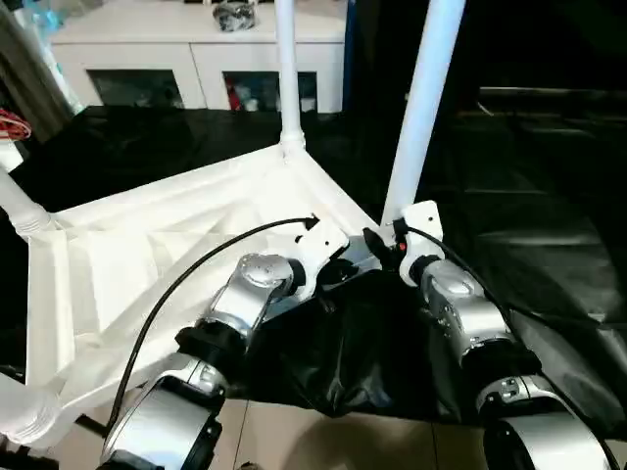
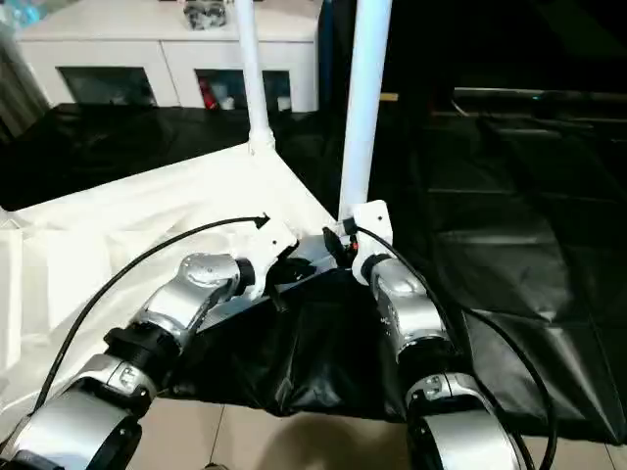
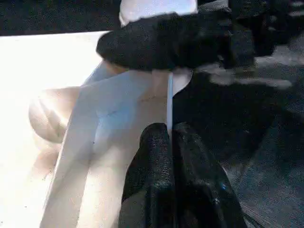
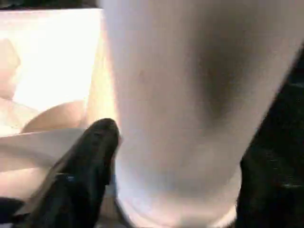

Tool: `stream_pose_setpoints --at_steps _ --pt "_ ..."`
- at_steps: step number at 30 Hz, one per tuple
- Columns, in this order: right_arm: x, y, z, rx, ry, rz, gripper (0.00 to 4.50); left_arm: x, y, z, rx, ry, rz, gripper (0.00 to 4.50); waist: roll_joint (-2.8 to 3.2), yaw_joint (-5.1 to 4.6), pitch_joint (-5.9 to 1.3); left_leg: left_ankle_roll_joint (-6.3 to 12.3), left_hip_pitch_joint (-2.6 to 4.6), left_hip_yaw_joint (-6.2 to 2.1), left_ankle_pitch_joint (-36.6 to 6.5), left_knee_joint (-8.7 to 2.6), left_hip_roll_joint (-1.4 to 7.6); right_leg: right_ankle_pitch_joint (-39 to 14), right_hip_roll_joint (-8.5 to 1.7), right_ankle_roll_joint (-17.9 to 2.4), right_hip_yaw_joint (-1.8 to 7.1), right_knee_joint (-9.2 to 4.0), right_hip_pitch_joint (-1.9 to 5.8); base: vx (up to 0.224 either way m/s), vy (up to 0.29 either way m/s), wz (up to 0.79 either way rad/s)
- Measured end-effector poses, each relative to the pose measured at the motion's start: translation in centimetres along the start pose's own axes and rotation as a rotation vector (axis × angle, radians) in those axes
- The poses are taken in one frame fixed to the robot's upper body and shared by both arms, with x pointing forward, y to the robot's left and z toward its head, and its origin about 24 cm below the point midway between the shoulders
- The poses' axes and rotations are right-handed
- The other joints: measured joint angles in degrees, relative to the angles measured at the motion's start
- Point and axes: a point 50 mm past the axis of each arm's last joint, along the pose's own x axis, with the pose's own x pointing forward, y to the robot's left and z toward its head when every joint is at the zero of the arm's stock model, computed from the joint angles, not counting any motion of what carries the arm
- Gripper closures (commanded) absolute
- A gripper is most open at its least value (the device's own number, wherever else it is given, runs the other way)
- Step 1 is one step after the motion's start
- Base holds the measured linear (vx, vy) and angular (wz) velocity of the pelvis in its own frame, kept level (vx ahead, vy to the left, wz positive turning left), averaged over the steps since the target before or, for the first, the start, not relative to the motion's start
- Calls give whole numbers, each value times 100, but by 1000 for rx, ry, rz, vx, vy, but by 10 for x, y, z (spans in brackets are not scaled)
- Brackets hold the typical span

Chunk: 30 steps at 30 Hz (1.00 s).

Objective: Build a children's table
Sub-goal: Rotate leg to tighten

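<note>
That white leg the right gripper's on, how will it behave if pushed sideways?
Probably stiff: the leg is a straight, thick tube. Likely to lever at its base, being tall above the tabletop corner. Its smooth surface may slip between the right gripper fingers.

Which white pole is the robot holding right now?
Find the upside-down white tabletop on the black-draped table. Two poles rise from its right side; the held leg is the nearer, leaning one, with the right gripper at its base.

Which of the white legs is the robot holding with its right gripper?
The near leg, by the tabletop's closest corner; the right gripper is clamped around its base. The far-corner leg stands free.
</note>
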Motion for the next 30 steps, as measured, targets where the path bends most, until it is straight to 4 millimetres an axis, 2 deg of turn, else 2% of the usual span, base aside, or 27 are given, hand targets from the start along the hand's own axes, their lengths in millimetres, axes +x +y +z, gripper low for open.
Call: stream_pose_setpoints --at_steps 4,7,10,16,25,26,30 --pt "-2 -2 -1 -4 -4 41 52 -1 1 -1 5 -2 -7 450 -1 -3 0 0 2 0 2 1 0 1 0 -1 0 3 0 0 0 0" --pt "-6 -3 -2 -29 -11 94 52 -4 1 -3 11 -5 -34 450 0 -2 0 0 2 0 2 1 1 1 0 -1 0 3 0 0 0 0" --pt "-13 -5 -5 -71 -9 198 52 -14 2 -9 11 -13 -81 450 7 -27 -1 0 4 0 1 -3 3 0 1 -1 -1 5 -2 0 0 0" --pt "-30 -5 -8 -118 1 431 52 -32 0 -18 50 -16 -227 450 13 19 -2 0 5 1 3 1 6 3 1 -6 -2 10 0 0 0 0" --pt "-56 -11 -4 -214 76 738 52 -55 1 -27 57 -7 -383 450 11 36 0 0 0 3 2 3 8 1 1 -3 -2 8 0 0 0 0" --pt "-57 -11 -5 -219 82 756 78 -57 1 -28 57 -4 -392 450 8 36 2 0 -1 3 2 3 8 1 1 -3 -2 7 0 0 0 0" --pt "-58 -10 -4 -216 83 761 90 -59 1 -29 53 -2 -410 450 7 38 3 0 0 3 2 3 8 0 1 -3 -2 8 -1 0 0 0"
